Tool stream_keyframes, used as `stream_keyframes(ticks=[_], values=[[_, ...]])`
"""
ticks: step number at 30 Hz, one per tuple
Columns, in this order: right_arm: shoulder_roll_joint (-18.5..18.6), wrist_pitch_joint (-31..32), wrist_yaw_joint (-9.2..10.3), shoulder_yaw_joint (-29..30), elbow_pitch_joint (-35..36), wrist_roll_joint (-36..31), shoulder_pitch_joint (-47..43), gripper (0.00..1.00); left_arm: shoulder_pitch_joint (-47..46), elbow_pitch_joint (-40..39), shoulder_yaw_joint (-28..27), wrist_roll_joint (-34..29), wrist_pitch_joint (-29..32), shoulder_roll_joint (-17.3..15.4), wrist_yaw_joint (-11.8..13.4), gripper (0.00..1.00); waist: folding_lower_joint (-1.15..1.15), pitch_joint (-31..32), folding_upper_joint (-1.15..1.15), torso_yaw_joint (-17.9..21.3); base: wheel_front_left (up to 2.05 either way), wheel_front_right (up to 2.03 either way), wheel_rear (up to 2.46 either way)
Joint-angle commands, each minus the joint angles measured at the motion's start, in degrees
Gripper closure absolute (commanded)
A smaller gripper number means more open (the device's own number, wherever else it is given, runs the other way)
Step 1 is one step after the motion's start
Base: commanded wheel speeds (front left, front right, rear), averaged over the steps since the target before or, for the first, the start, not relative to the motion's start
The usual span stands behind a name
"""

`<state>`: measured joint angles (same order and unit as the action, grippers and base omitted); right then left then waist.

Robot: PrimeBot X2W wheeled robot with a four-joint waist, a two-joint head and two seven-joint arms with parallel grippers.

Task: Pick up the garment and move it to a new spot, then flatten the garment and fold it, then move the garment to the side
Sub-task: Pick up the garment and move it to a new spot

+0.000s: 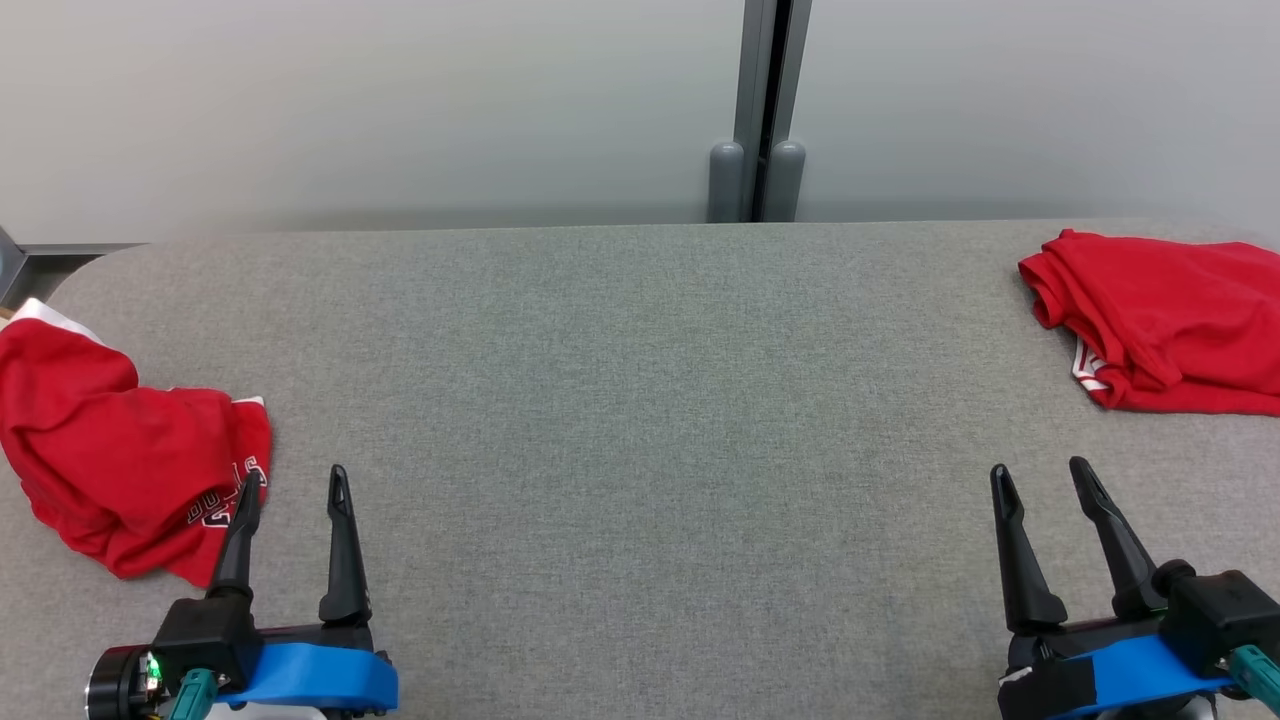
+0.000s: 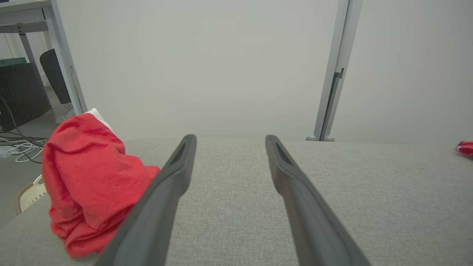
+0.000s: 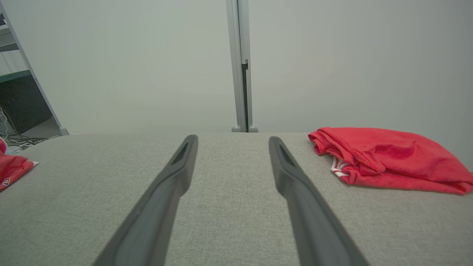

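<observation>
A crumpled red garment (image 1: pixel 120 460) with white lettering lies in a heap at the left edge of the grey table (image 1: pixel 640 400); the left wrist view has this garment (image 2: pixel 88 184) at left. A second red garment (image 1: pixel 1160 320), roughly folded, rests at the table's far right, and the right wrist view shows it (image 3: pixel 384 159) to the right of my fingers. My left gripper (image 1: pixel 295 485) stands open at the lower left, its left fingertip just in front of the crumpled heap, holding nothing. My right gripper (image 1: pixel 1040 480) is open at the lower right, apart from the folded garment.
A pale wall with a grey vertical post (image 1: pixel 760 110) runs behind the table. Off the table's left edge are a desk frame (image 2: pixel 37 22), floor cables (image 2: pixel 18 147) and a chair back (image 2: pixel 29 194). Bare grey tabletop stretches between the two garments.
</observation>
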<state>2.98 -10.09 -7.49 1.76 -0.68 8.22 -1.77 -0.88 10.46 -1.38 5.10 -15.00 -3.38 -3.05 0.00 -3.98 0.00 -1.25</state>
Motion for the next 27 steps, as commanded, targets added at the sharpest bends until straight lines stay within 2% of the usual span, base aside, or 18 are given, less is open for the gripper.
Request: stream_keyframes(ticks=[1, 15, 27], values=[[-0.14, 0.24, -0.01, 0.0, 0.0, 0.28, -0.89, 0.0, 0.16, 0.07, 0.03, -0.14, -0.24, -0.23, 0.03, 0.0, 0.0, 0.0, 0.0, -0.05, 0.0, 0.0, 0.0], [-0.13, 0.11, -0.01, 0.02, -0.95, 0.51, -0.96, 0.0, -0.62, 0.13, -0.53, 0.0, -0.24, -0.34, 0.42, 0.0, 0.0, -0.46, 0.0, -1.68, 0.0, 0.0, 0.0], [-0.11, -0.04, -0.01, -1.33, -2.05, 0.7, -0.53, 0.0, -0.73, 0.11, -1.45, 0.33, -0.24, -0.48, 1.1, 0.0, 0.0, -1.38, 0.0, -8.37, 0.0, 0.0, 0.0]])
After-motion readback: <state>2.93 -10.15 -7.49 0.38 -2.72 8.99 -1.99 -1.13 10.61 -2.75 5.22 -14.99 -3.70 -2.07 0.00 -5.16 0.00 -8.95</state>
